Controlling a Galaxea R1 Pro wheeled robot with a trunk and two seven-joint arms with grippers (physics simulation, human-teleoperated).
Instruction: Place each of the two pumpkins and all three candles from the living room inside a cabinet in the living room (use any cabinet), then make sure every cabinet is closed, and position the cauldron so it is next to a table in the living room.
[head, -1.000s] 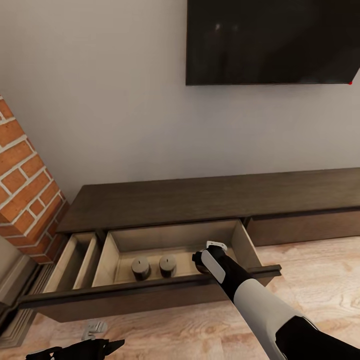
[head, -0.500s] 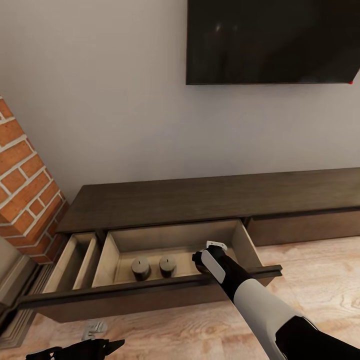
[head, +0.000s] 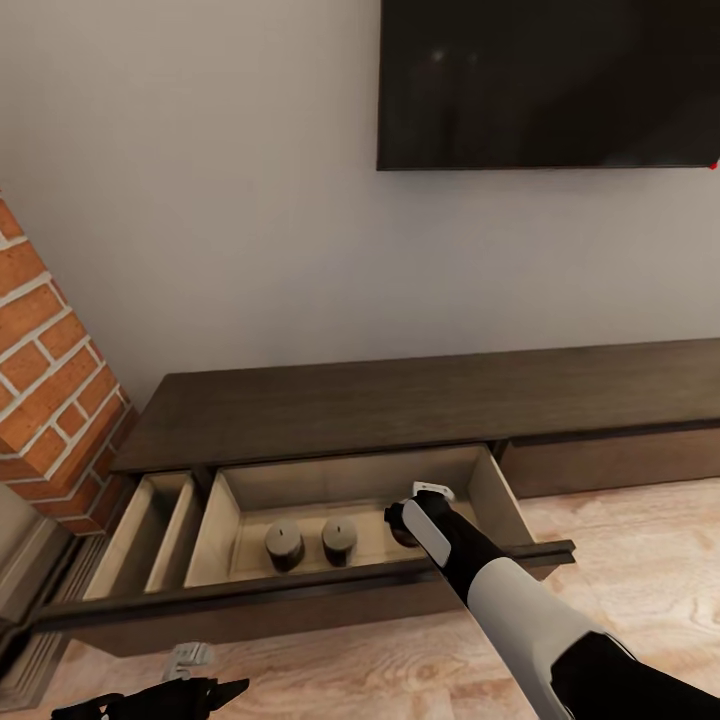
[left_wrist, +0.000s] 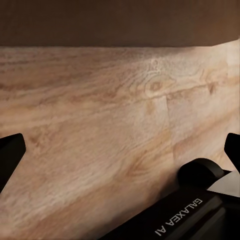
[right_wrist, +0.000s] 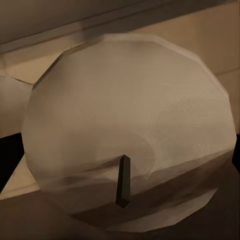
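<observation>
The long dark cabinet (head: 420, 400) runs along the wall below a black screen (head: 548, 82), brick (head: 50, 390) at its left end. Its wide drawer (head: 225, 500) stands pulled out — two candles (head: 284, 545) sit side by side on the pale floor inside. The right arm (head: 500, 600) reaches into that drawer, its gripper (head: 405, 530) down beside a third, half-hidden candle (head: 402, 539). The left gripper (head: 215, 690) hangs low over the wooden floor (head: 640, 560), in front of the drawer.

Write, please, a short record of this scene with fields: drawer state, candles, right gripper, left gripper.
drawer state: cabinet has its wide drawer pulled out
candles: two candles upright in the drawer; third candle close before the right wrist camera
right gripper: right gripper lowered into the drawer, fingers hidden
left gripper: left gripper low over the wooden floor, open
</observation>
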